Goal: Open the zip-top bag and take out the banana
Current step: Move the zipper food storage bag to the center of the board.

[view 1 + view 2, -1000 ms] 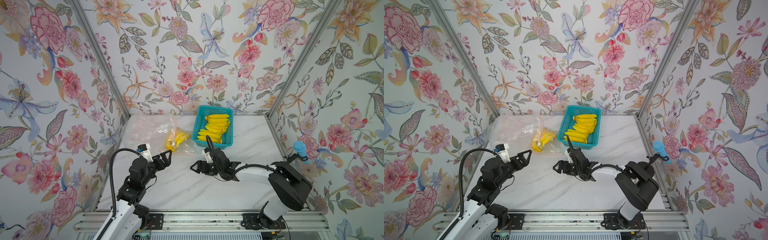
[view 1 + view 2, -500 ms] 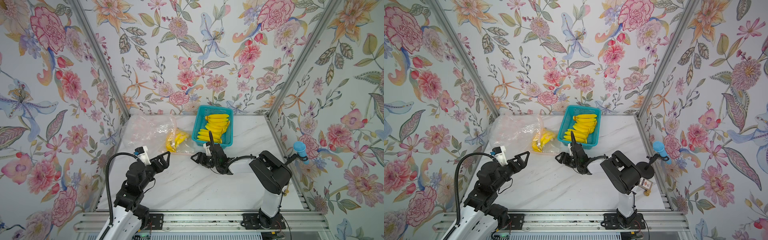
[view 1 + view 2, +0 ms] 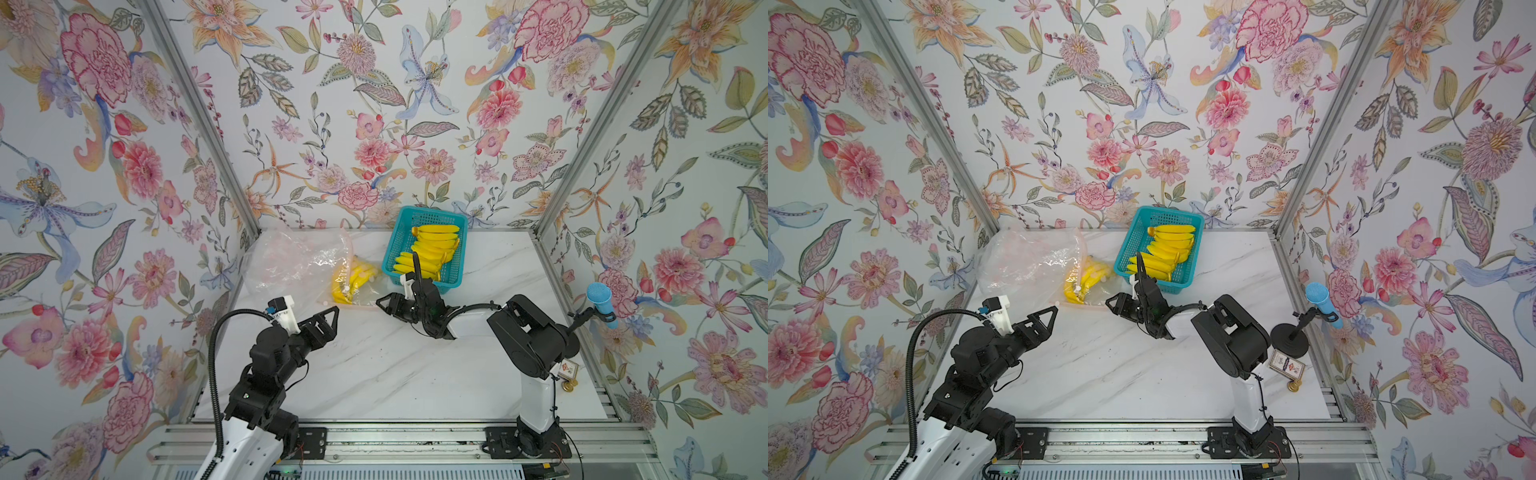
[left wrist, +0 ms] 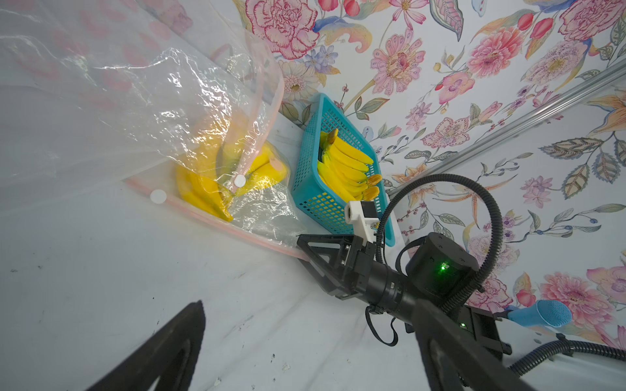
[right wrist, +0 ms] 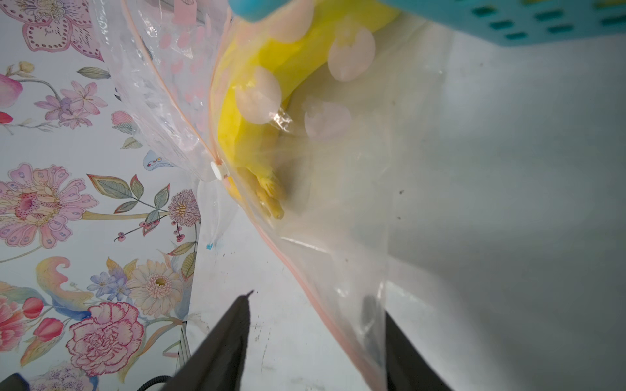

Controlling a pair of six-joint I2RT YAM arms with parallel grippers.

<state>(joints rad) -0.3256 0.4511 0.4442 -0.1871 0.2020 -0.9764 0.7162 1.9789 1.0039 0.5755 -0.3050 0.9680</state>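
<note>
My left gripper is spread wide above the worktop, near the zip-top bag. My right gripper is partly spread, with the bag's corner between its fingers. The banana lies inside the bag, beside the blue basket.

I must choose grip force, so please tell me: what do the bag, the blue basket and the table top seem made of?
Bag: thin clear plastic film, glossy; it wrinkles and glints, with a pink zip strip. Basket: rigid turquoise plastic, probably; moulded grid of holes. Table top: white with grey veins, marble or a marble-look sheet; I cannot tell which.
</note>
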